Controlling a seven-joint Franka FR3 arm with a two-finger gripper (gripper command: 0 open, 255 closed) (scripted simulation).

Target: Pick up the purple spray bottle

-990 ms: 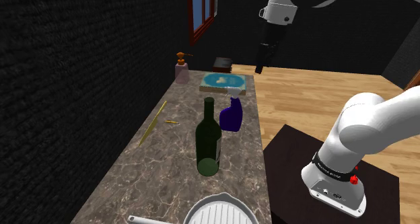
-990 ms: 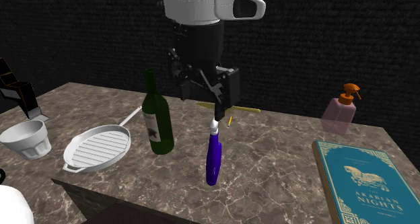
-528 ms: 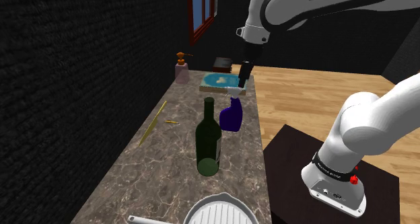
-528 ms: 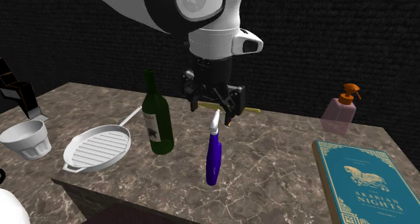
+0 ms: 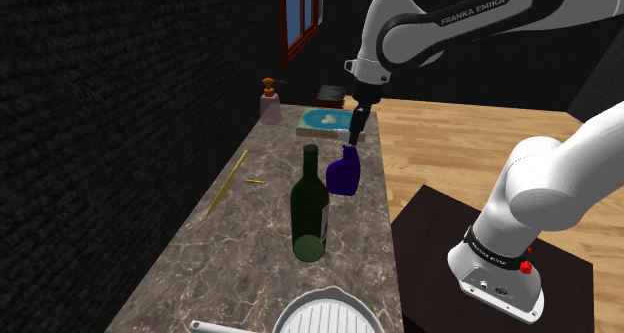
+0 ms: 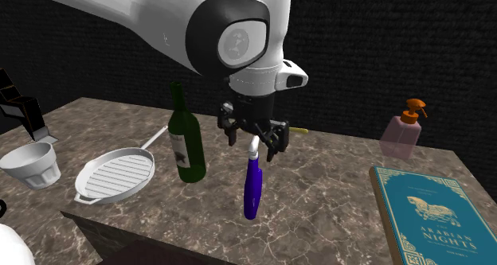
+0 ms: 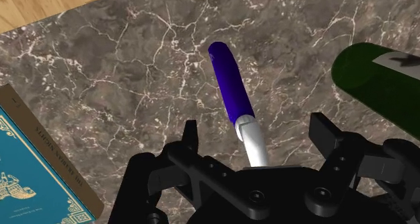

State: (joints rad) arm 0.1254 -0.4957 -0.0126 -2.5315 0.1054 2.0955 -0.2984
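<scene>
Gripper (image 6: 252,144) is open wide, pointing down over the purple spray bottle (image 6: 252,188). In the wrist cam I see the gripper (image 7: 256,132) w/ one black finger on each side of the bottle's white spray head and a clear gap both sides, so nothing is clasped. The purple body (image 7: 229,88) runs from the head down to the marble counter (image 7: 134,54).

Bottle pos: upright on the counter (image 5: 250,241), near the edge that faces the robot's stand (image 5: 440,241). In the shoulder view the spray bottle (image 5: 342,173) sits just beyond and to the right of the green wine bottle (image 5: 310,206), w/ the gripper (image 5: 355,131) right above its top. The teal book (image 5: 325,121) lies farther along the counter, and a pink soap dispenser (image 5: 270,103) w/ an orange pump stands at the far end near the dark wall.

2nd ext view: the wine bottle (image 6: 185,144) is upright to the spray bottle's left, apart from it. A white ribbed grill pan (image 6: 118,176) lies further left, then a white cup (image 6: 30,164). The book (image 6: 426,216) lies at that view's lower right, the soap dispenser (image 6: 402,132) behind it. A thin yellow stick (image 6: 299,130) shows on the counter (image 6: 326,192) behind the gripper.

The wrist cam also catches the wine bottle (image 7: 377,81) beside one finger and a corner of the book (image 7: 27,169) on the other side.
</scene>
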